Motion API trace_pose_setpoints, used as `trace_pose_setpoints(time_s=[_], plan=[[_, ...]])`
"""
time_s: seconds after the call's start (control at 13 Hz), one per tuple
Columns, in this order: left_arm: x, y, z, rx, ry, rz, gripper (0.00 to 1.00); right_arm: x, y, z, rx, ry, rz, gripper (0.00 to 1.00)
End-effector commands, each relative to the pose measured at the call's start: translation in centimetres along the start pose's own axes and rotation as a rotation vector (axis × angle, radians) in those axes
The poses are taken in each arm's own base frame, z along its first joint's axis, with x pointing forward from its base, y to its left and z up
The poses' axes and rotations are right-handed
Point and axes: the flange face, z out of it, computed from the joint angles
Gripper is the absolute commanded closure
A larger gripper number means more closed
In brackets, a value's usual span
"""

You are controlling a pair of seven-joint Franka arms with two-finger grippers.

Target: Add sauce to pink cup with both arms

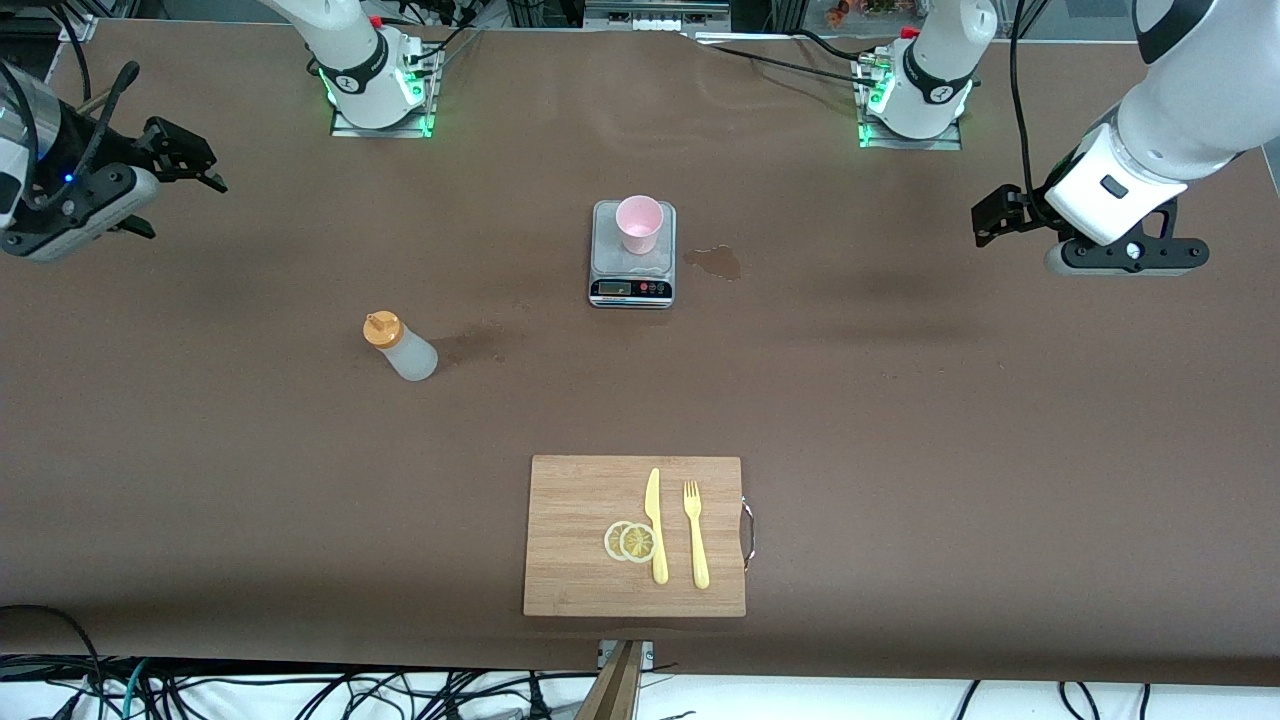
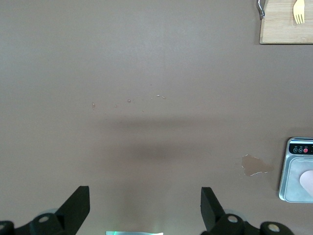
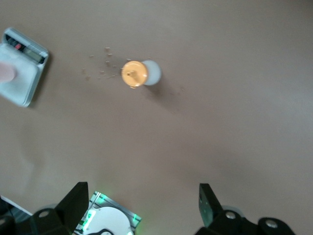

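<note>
one pink cup [image 1: 639, 223], one sauce bottle [image 1: 400, 346], two lemon slices [image 1: 630, 541]

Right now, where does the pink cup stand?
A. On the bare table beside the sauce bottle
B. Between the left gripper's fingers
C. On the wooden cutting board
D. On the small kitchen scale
D: the pink cup stands upright on the platform of the kitchen scale, with no gripper touching it.

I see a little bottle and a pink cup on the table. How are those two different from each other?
The sauce bottle is translucent whitish with an orange cap closing its top; the pink cup is pale pink and open at the top. The bottle stands on the bare table toward the right arm's end, nearer the front camera; the cup sits on a small grey scale. Both stand upright, and neither pincer touches them.
</note>
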Motion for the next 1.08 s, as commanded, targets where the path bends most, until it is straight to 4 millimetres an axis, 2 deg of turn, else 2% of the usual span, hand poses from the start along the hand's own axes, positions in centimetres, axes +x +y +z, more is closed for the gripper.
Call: trace_pose_setpoints(time_s=[0.0, 0.31, 0.69, 0.77, 1.0], plan=[[0.3, 0.0, -0.6, 0.006, -0.003, 0.009, 0.0, 0.1, -1.3, -2.7, -0.094, -0.023, 0.102, 0.0], [0.3, 0.0, -0.6, 0.006, -0.003, 0.009, 0.0, -0.6, 0.7, -3.2, -0.074, 0.021, 0.146, 0.0], [0.2, 0.1, -0.6, 0.007, -0.004, 0.011, 0.0, -0.6, -0.1, -3.7, -0.019, 0.046, 0.177, 0.0], [0.2, 0.1, -0.6, 0.007, -0.004, 0.011, 0.0, -0.7, -0.1, -4.2, -0.021, 0.057, 0.184, 0.0], [0.2, 0.1, -0.6, 0.007, -0.006, 0.012, 0.0, -0.4, 0.0, -4.2, -0.027, 0.057, 0.188, 0.0]])
